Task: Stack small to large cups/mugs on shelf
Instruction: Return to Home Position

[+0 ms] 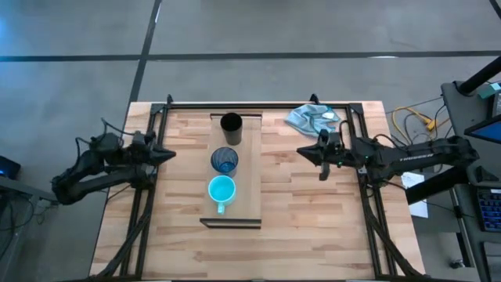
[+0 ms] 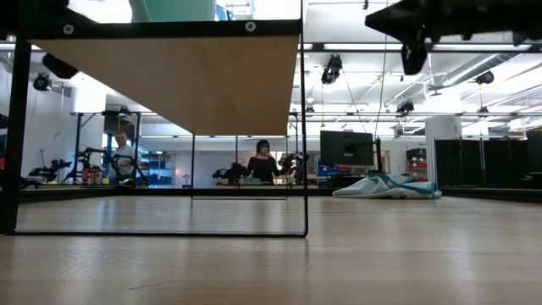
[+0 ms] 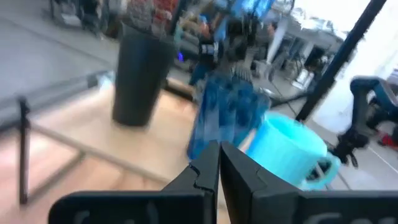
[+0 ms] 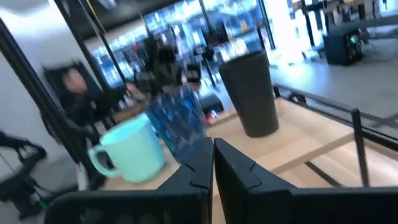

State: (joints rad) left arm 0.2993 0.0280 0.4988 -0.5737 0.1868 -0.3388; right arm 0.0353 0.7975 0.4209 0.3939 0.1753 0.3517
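Since the 3 cups (image 1: 224, 160) stand on the shelf (image 1: 249, 185) unstacked, you're setting out: left pincer (image 1: 168, 154) and right pincer (image 1: 302, 153), both closed and empty, still need to stack them.

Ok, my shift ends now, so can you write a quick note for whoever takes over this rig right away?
Left claw: shut, empty, left of the long pale wooden shelf.
Right claw: shut, empty, right of it.
On the shelf, in a row: black cylindrical cup at the far end, translucent dark blue cup in the middle, turquoise handled mug nearest.
Done: nothing stacked yet.
To do: stacking all three on the shelf.
Crumpled light blue cloth lies at the table's far right corner.
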